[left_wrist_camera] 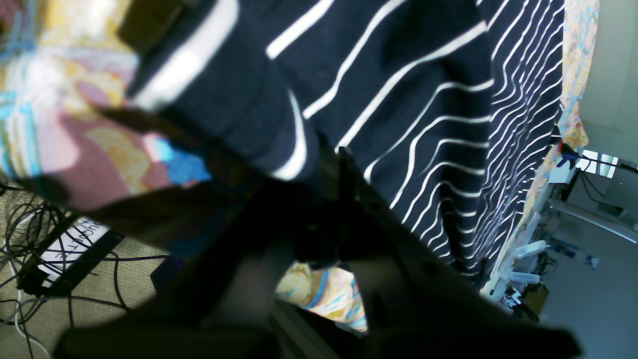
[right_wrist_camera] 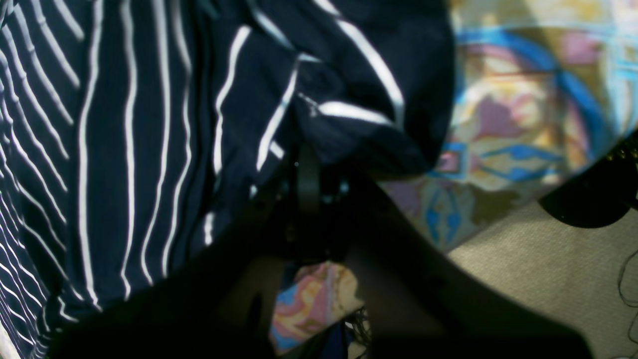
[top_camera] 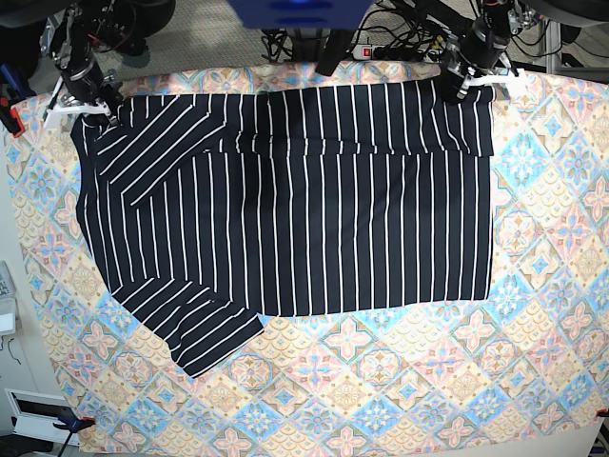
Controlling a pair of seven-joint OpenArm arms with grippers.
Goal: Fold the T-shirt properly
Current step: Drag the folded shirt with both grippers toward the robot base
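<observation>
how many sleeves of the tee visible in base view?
2. One sleeve is folded onto the T-shirt near the right gripper; the other sleeve lies flat on the tablecloth.

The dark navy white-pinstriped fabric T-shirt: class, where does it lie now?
In the base view, the dark navy white-pinstriped fabric T-shirt lies spread across the pastel diamond-patterned tablecloth, towards its far left.
</observation>
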